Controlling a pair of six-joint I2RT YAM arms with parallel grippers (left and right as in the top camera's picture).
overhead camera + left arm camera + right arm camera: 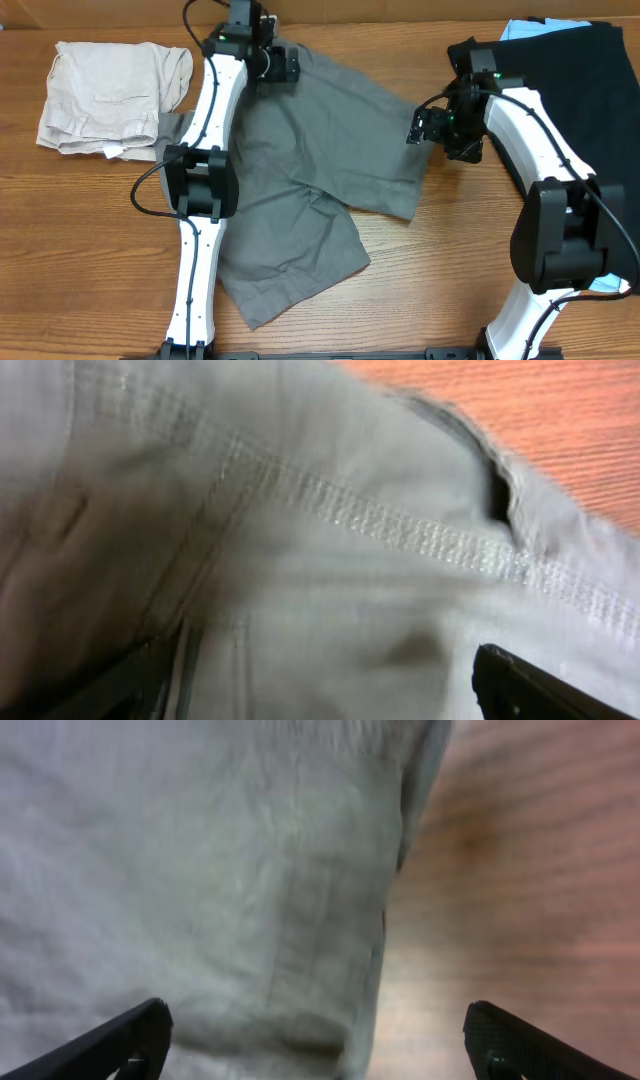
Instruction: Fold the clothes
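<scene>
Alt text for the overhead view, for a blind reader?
Mid-grey woven shorts lie spread and rumpled on a wooden table, the left gripper at their top edge and the right gripper at their right edge. Folded beige shorts lie left, a black garment right.

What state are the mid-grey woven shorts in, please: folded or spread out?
Spread out: the mid-grey woven shorts lie open on the wooden table, two legs splayed apart, no neat fold.

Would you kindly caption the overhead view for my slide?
Grey shorts lie spread on the table, left tool at their far edge, right tool at their right edge.
</scene>
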